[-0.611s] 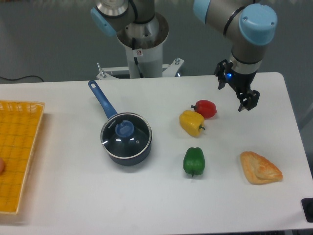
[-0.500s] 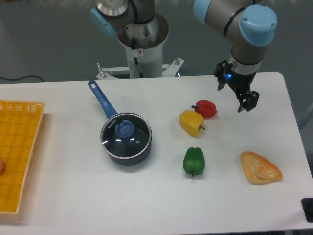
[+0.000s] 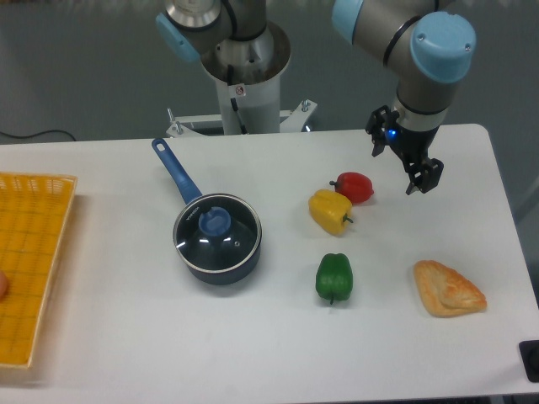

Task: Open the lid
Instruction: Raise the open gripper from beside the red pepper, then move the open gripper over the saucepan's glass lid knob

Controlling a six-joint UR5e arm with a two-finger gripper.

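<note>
The lid (image 3: 217,232) is a clear glass disc with a thin metal rim and a blue knob (image 3: 215,222) in its centre. It sits closed on the dark blue saucepan (image 3: 221,263), whose long handle (image 3: 175,171) points to the back left. My gripper (image 3: 408,170) hangs over the right part of the table, far to the right of the lid and just right of the red pepper. Its fingers look apart and hold nothing.
A red pepper (image 3: 354,186), a yellow pepper (image 3: 329,210) and a green pepper (image 3: 333,277) lie right of the pan. A pastry (image 3: 447,289) lies at the front right. A yellow basket (image 3: 29,252) stands at the left edge. The robot base (image 3: 247,80) is at the back.
My gripper has hardly moved. The lid and pan have not moved.
</note>
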